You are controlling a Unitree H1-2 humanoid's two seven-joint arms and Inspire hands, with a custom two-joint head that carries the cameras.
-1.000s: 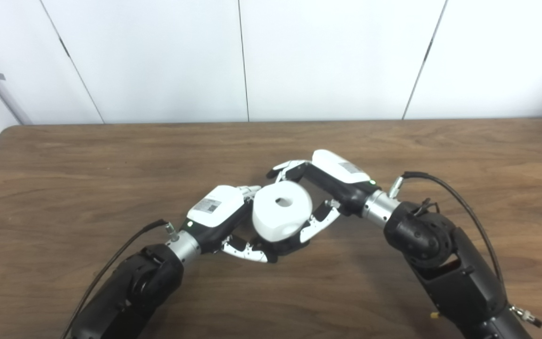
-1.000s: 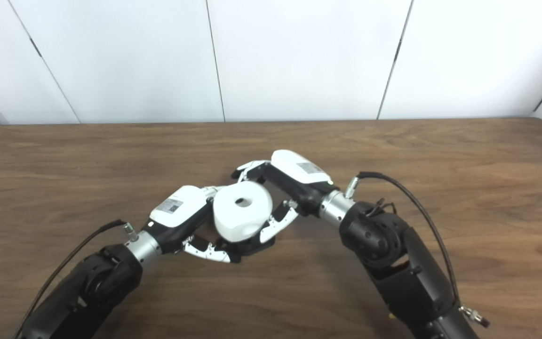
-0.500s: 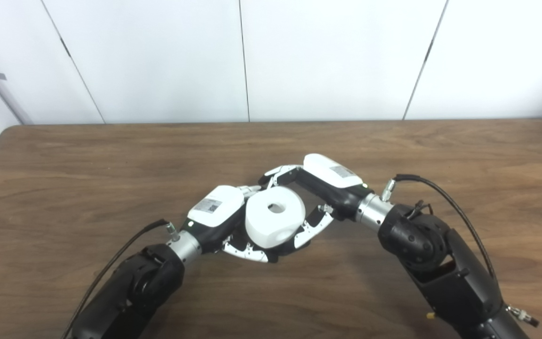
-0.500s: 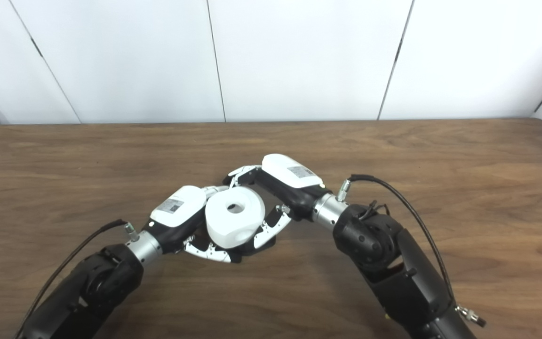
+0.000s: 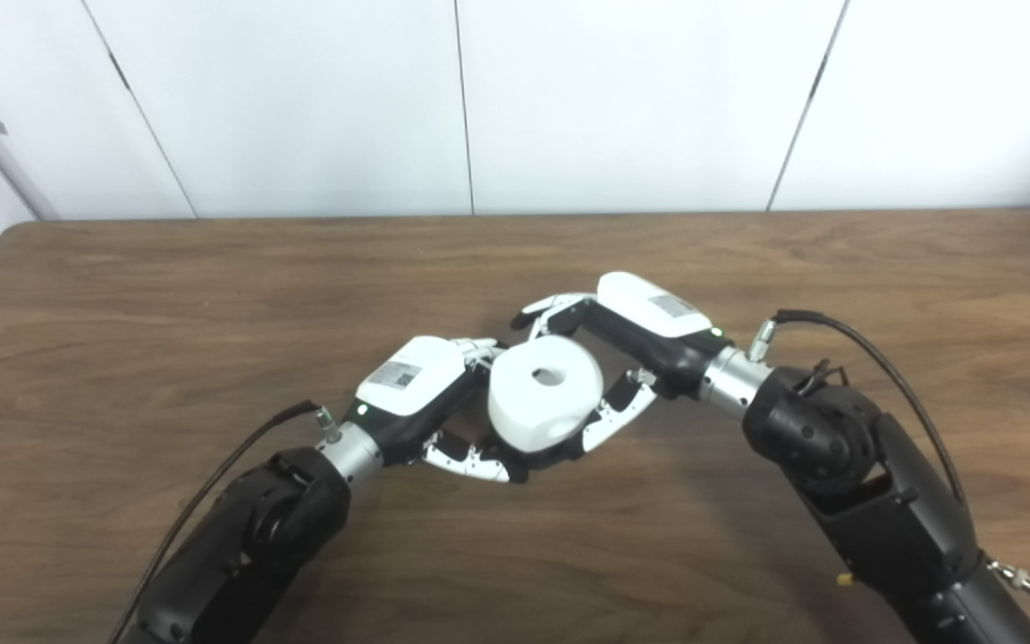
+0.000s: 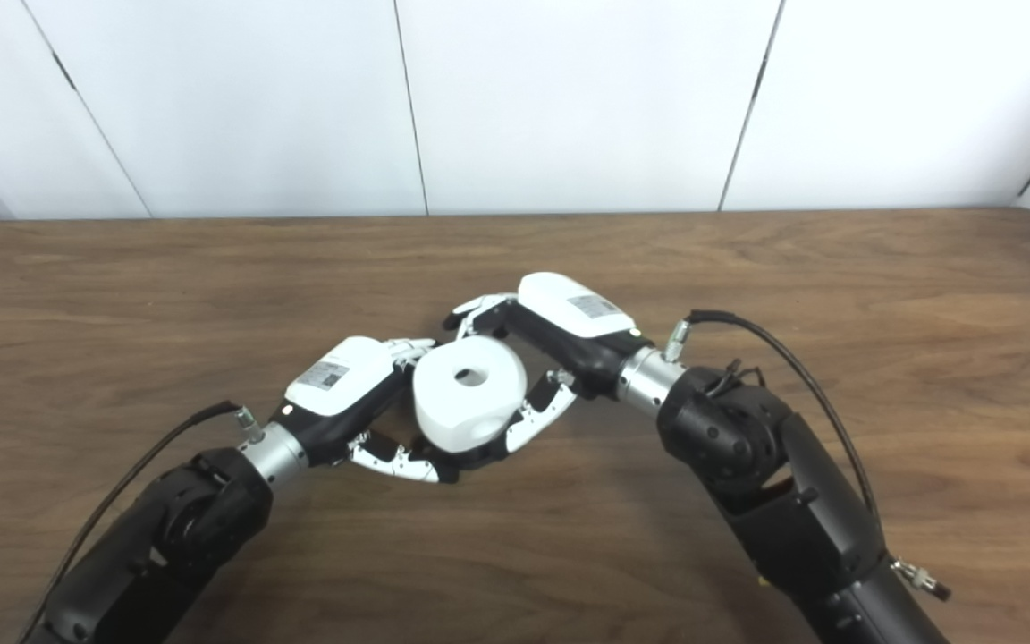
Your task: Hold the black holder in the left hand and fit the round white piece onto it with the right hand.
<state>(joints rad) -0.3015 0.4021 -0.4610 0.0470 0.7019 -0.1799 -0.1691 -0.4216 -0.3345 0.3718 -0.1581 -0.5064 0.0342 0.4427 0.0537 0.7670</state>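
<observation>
Left robot hand (image 5: 417, 394) just left of white piece (image 5: 544, 402), clenched on black holder (image 5: 544, 458) beneath it. Right robot hand (image 5: 636, 335) grasping white piece from right, hole facing up; seating unclear.

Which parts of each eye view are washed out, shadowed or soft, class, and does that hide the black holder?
Left eye view: the round white piece is bright, its edges slightly soft; soft shadow lies on the table under the hands. Right eye view: lighting is even, without hard glare; the black holder shows only as a dark sliver between the left hand and right hand.
</observation>
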